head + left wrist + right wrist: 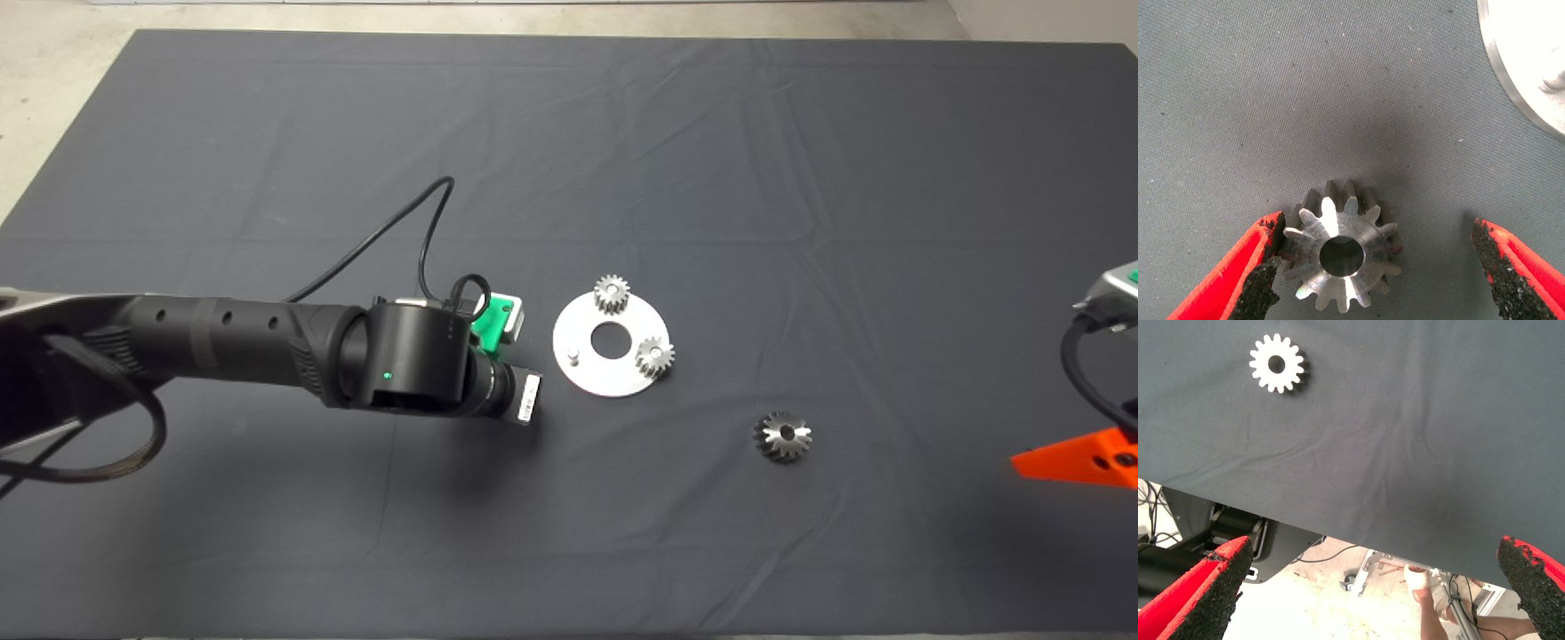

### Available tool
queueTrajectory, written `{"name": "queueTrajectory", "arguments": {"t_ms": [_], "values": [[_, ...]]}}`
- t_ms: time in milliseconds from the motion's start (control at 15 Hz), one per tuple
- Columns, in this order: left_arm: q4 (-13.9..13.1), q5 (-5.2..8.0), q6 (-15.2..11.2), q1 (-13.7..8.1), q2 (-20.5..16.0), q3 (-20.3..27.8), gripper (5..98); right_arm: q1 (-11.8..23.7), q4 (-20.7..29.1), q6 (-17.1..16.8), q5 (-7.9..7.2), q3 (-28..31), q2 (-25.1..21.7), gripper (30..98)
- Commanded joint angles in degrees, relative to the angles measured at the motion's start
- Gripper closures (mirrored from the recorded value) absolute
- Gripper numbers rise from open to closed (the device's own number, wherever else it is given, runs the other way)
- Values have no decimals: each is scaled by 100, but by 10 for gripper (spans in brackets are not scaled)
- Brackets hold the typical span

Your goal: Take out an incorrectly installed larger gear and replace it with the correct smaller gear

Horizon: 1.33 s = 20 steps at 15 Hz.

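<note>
The smaller gear, bright with straight teeth, lies flat on the mat between my left gripper's open fingers. One pad touches its teeth and the other stands apart. In the head view the left gripper points down just left of the round plate and hides this gear. The plate carries two small gears and one bare peg. The larger gear, dull grey with sloping teeth, lies on the mat to the plate's right, nearer the front. My right gripper waits open at the right edge.
The plate's rim lies close beyond the left fingers. The right wrist view shows a lone gear on the mat, the mat's edge, floor clutter and a person's foot. A cable loops above the left wrist.
</note>
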Motion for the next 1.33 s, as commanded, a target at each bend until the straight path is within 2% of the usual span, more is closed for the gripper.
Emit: {"name": "queueTrajectory", "arguments": {"t_ms": [0, 200, 933, 1067, 1200, 1267], "values": [[64, 171, 173, -47, -8, 65, 333, 94, 203, 5, -169, 22, -11, 316], [41, 158, 379, -56, -44, 115, 332, 94, 202, 5, -169, 22, -6, 316], [-3, 162, 732, -47, -102, 238, 333, 94, 211, 5, -169, 22, -11, 316], [-12, 162, 776, -47, -93, 238, 379, 94, 211, 5, -169, 22, -11, 316], [-21, 162, 843, -47, -93, 229, 386, 94, 211, 5, -169, 22, -11, 316], [-29, 171, 855, -47, -102, 229, 424, 94, 211, 5, -169, 27, -11, 316]]}}
